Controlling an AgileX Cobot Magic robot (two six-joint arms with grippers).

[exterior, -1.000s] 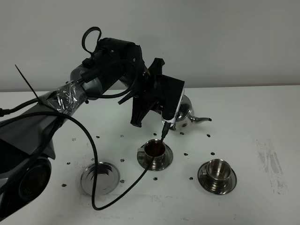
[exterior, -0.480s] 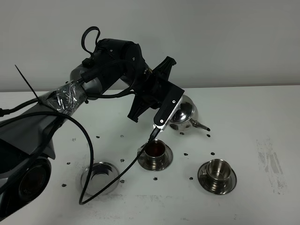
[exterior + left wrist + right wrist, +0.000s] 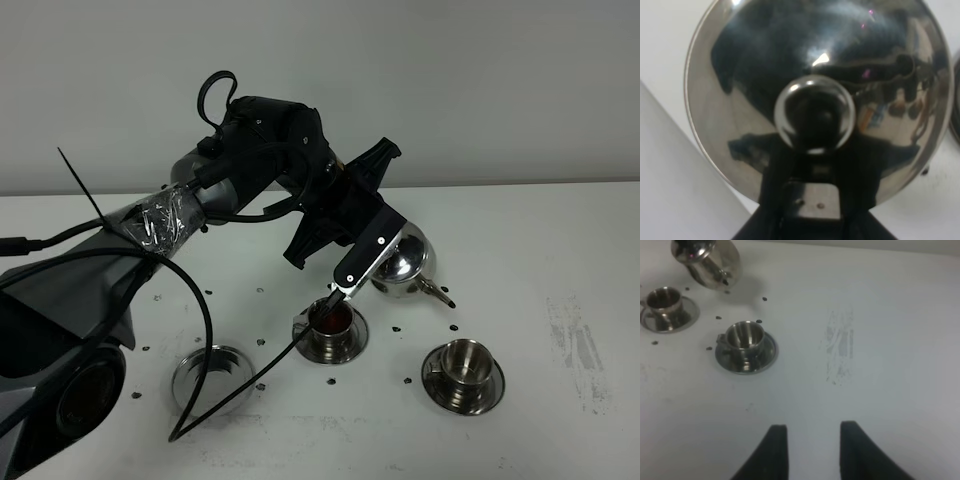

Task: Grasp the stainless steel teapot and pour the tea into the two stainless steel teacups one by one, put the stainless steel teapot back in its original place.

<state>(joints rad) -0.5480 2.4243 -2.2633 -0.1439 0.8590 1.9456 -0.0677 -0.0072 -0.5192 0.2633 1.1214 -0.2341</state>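
My left gripper [image 3: 382, 258] is shut on the handle of the stainless steel teapot [image 3: 405, 262]. It holds the pot in the air, tilted, with the spout [image 3: 440, 293] pointing down and right. In the left wrist view the lid knob [image 3: 815, 112] fills the middle. One teacup [image 3: 330, 320] on its saucer holds dark tea, just left of and below the pot. The other teacup [image 3: 462, 362] stands on its saucer lower right of the spout, with no tea showing in it [image 3: 744, 337]. The original place, a bare saucer [image 3: 212, 378], lies front left. My right gripper [image 3: 812, 432] hovers over bare table, fingers apart.
Small dark specks [image 3: 397, 327] dot the white table [image 3: 560, 260] around the cups. A black cable [image 3: 205, 330] from the left arm loops down over the bare saucer. A smudged grey patch [image 3: 840, 347] marks the table on the right.
The left arm has swung right and tilted the teapot, tipping its spout from level to downward, away from the tea-filled cup and toward the right cup. The right gripper is unchanged.
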